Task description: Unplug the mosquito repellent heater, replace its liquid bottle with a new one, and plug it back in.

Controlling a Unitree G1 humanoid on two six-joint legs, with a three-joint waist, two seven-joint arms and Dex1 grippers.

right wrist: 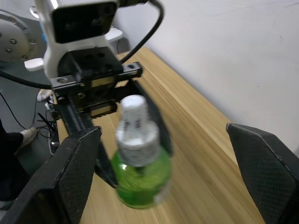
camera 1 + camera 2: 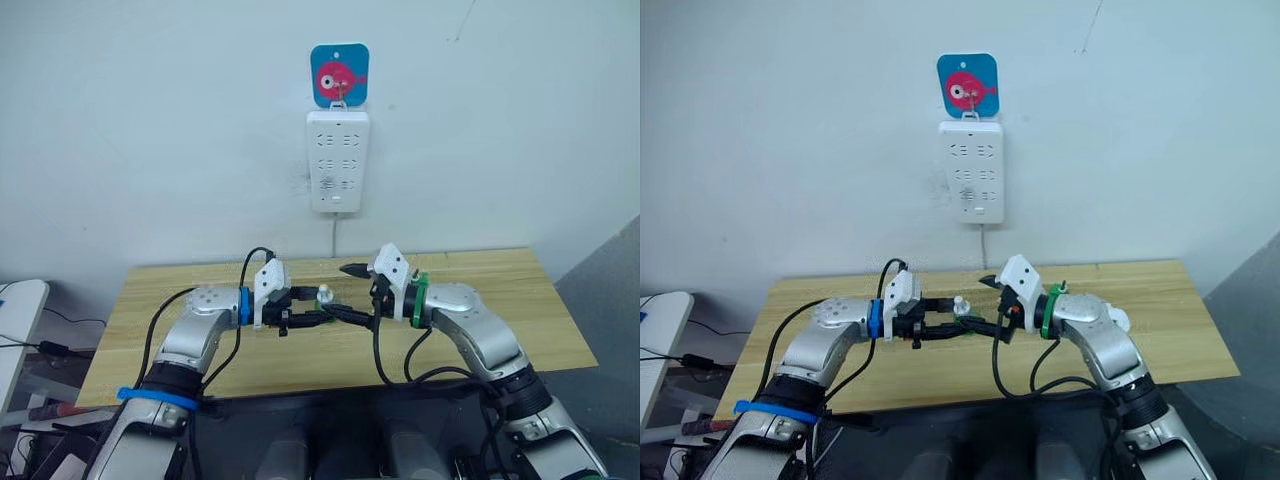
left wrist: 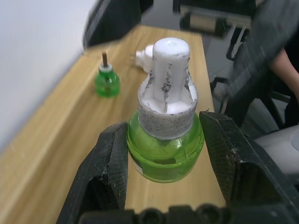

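Mid bottle-swap: left hand (image 3: 163, 186) clamps the capped green bottle (image 3: 166, 149), right hand (image 1: 163, 186) wide open, probably uncapping it next.

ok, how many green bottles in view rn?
2. A capped green bottle clamped in the left gripper; an uncapped one with a bare wick standing on the table near the wall. Others may be hidden.

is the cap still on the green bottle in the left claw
On: a white cap sits on the green bottle, gripped between the left claw fingers.
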